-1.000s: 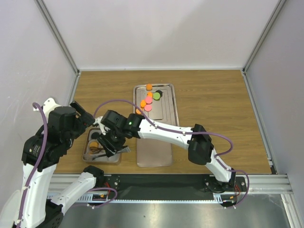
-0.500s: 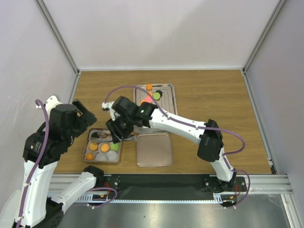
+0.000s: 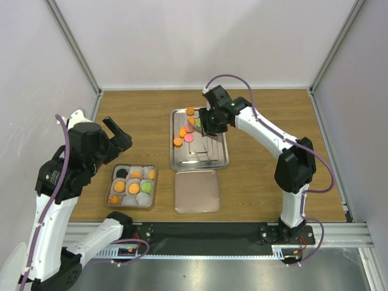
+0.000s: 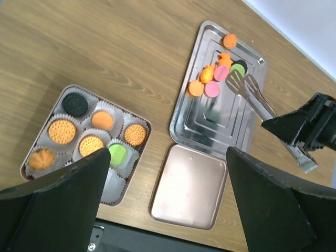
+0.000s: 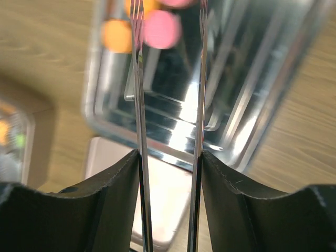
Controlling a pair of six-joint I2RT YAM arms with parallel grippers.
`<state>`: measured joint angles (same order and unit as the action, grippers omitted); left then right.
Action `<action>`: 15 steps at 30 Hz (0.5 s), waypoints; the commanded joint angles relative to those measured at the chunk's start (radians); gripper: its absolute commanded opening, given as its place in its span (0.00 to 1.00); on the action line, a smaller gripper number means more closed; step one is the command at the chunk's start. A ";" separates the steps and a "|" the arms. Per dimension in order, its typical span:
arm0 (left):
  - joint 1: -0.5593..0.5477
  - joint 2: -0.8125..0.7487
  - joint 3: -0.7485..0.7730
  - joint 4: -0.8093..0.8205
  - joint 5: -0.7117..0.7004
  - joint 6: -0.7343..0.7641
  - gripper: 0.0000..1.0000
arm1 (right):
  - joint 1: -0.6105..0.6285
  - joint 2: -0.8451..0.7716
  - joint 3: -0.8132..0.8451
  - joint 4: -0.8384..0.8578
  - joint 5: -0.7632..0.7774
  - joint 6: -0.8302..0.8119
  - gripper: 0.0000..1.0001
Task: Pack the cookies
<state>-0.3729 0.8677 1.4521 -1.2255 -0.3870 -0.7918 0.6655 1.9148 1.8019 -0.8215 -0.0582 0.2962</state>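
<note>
R gripper [image 3: 209,121]: clamped on the handles of steel tongs [image 4: 252,97]. In the wrist view the two blades run parallel with a gap between them and nothing in it, so the tongs are judged empty.

Change noted: 1 s ago this arm is reaching across to the small box [image 3: 112,203] with the tongs down in it. Half a sec ago it is lifting off the box. Now it is stretched over the far end of the steel tray [image 3: 221,163], slotted tong heads just beside the black and green cookies [image 4: 239,67]. Judgement: one drop-off is complete and the next pick-up is starting.

Cookies, loose lot [image 3: 188,130]: clustered at the far left of the tray, orange, pink, one green, one black, some touching. Rest of the tray is bare.

Cookies, packed lot [image 4: 75,105]: box sits near L of the tray and has paper cups. Approx. seven are filled (black, green, rest orange). Two near-side cups look empty from the top view, though the L wrist view hides one of them.

Box lid [image 3: 197,191]: flat on the table [image 3: 273,109], just in front of the tray, off the box.

L gripper [image 3: 118,134]: fingers wide apart, holding nothing, raised above the box area, position approx. unchanged over the last sec. No part in the transfer.

Task status: partway done. Cups are nearly full, more cookies are loose than cups left, and the lid isn't fitted yet.
</note>
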 commanded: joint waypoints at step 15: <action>-0.003 0.033 0.053 0.096 0.039 0.098 0.99 | 0.100 0.026 0.022 -0.004 0.037 -0.031 0.52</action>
<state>-0.3729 0.9089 1.4826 -1.1599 -0.3584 -0.7162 0.7261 1.9297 1.7927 -0.8398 -0.0299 0.2852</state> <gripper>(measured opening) 0.993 0.524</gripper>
